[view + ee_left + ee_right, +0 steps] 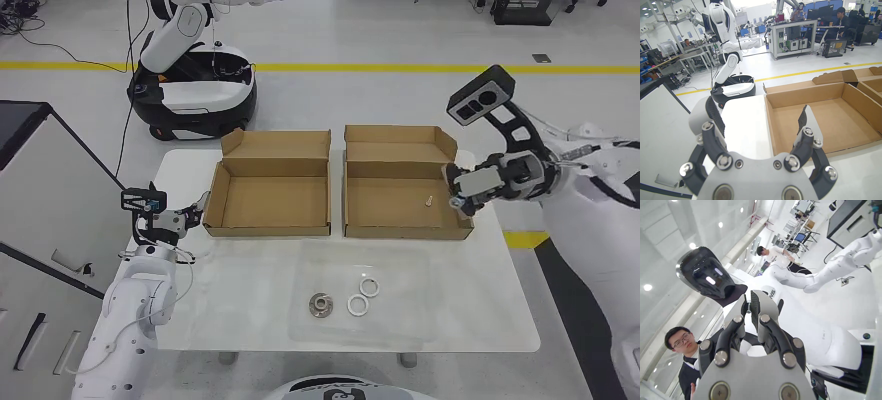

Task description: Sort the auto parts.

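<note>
Right gripper (pixel 748 297) pinching a small screw (pixel 748 307) at the edge of the right box (pixel 385 207), a thin grip that could slip and drop it onto the desk (pixel 250 285), while the left gripper (pixel 757 103) hangs beside the left box (pixel 270 205), fingers spread.
</note>
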{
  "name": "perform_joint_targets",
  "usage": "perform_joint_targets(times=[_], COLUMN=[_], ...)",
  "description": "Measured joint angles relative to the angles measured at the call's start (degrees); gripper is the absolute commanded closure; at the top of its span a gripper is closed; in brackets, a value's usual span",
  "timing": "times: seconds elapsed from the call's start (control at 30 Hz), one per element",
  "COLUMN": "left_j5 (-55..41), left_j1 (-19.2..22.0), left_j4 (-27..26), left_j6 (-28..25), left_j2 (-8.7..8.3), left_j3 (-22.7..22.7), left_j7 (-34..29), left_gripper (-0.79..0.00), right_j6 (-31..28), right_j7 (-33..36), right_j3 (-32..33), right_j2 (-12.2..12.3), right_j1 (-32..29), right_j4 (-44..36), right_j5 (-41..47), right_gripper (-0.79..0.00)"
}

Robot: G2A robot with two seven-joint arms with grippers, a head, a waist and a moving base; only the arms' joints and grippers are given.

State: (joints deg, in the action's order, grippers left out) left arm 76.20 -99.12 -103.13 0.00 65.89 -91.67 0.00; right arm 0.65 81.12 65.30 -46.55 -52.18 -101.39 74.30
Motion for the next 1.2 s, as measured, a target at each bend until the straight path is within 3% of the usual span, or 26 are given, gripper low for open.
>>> perform_joint_targets(times=[0.43,0.83,1.07,1.2], left_j5=[0.0,0.0,0.0,0.0], left_j1=[0.0,0.0,0.0,0.0], left_j4=[0.0,0.0,0.0,0.0], left_j6=[0.0,0.0,0.0,0.0], left_j2=[0.00,0.00,0.00,0.00], left_j3=[0.0,0.0,0.0,0.0], left_j7=[0.0,0.0,0.0,0.0], left_gripper=[-0.785,-0.785,-0.785,-0.785], right_j6=[-0.4,-0.5,1.6,2.6], right_j7=[1.0,0.7,-6.0,-6.2], right_j3=[-9.2,-9.2,-6.3,-5.1], right_j2=[-4.7,-4.8,-4.3,-4.4], right_j1=[6.3,6.2,2.9,1.4], right_j4=[-0.5,-0.5,-1.8,-2.9], right_j5=[9.2,8.9,2.3,0.7], right_gripper=[0.000,0.000,0.000,0.000])
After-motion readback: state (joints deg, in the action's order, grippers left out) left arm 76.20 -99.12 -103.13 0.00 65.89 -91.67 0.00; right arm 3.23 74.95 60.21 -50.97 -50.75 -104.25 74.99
